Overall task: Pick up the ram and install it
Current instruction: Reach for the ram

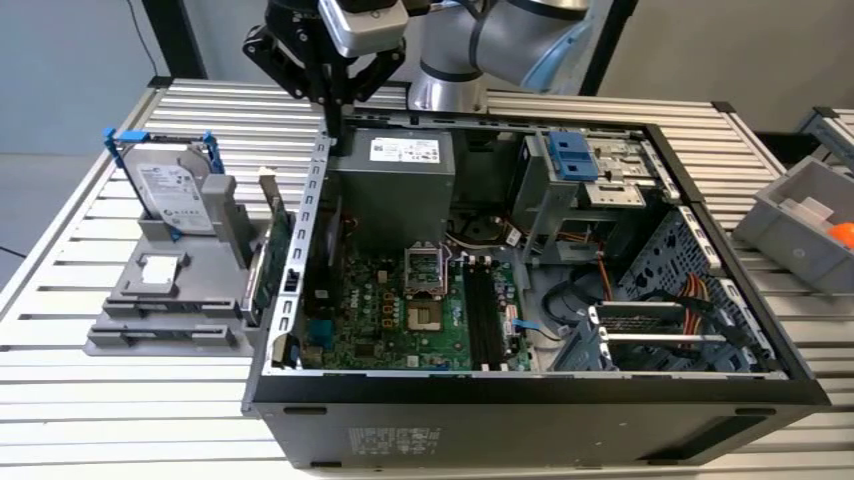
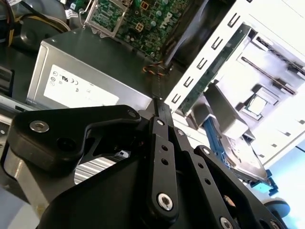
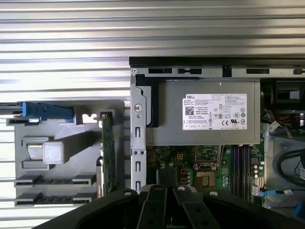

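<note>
Slatted metal table (image 1: 80,400) carries open black computer case (image 1: 534,430) and grey plastic parts holder (image 1: 160,300). Black pincer (image 1: 334,143) hangs over the case's rear wall, fingers pressed together, nothing seen between them. Thin dark bluish-green ram stick: cannot tell where it sits. Judgement: confirm its position first; grip squarely across the flat faces.

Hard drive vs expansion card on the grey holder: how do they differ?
The hard drive is silver in a blue frame; the expansion card is a green board with a metal bracket. The hard drive is a thick block; the expansion card a thin sheet. The expansion card stands beside the computer case wall; the hard drive farther from it. Both stand on edge in the grey holder.
</note>
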Motion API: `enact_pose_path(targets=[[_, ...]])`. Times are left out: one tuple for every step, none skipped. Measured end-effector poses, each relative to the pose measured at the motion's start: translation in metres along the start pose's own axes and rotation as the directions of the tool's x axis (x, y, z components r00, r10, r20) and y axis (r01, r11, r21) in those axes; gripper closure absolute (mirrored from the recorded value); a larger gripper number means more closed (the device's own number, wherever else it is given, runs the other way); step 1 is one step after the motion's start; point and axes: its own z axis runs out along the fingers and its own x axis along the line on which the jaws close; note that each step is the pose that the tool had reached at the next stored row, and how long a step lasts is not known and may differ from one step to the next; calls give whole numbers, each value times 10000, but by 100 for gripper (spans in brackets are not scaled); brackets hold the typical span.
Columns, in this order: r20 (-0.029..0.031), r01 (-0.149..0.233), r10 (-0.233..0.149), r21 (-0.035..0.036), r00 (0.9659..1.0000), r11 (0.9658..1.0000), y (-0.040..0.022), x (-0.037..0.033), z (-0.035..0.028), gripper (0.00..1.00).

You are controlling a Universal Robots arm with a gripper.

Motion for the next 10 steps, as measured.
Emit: enact_pose_path(targets=[[0, 0, 0, 0, 10000, 10000, 0, 11, 0, 100], [0, 0, 0, 0, 10000, 10000, -1, 21, 0, 100], [0, 0, 0, 0, 10000, 10000, -1, 31, -1, 100], [0, 1, -1, 0, 10000, 10000, -2, 41, -1, 100], [0, 0, 0, 0, 10000, 10000, -2, 51, -1, 100], [0, 1, -1, 0, 10000, 10000, -2, 62, -1, 100], [0, 1, -1, 0, 10000, 10000, -2, 73, -1, 100], [0, 1, -1, 0, 10000, 10000, -3, 85, -2, 100], [0, 1, -1, 0, 10000, 10000, -3, 96, -2, 100], [1, 0, 0, -1, 10000, 10000, -3, 109, -2, 100]])
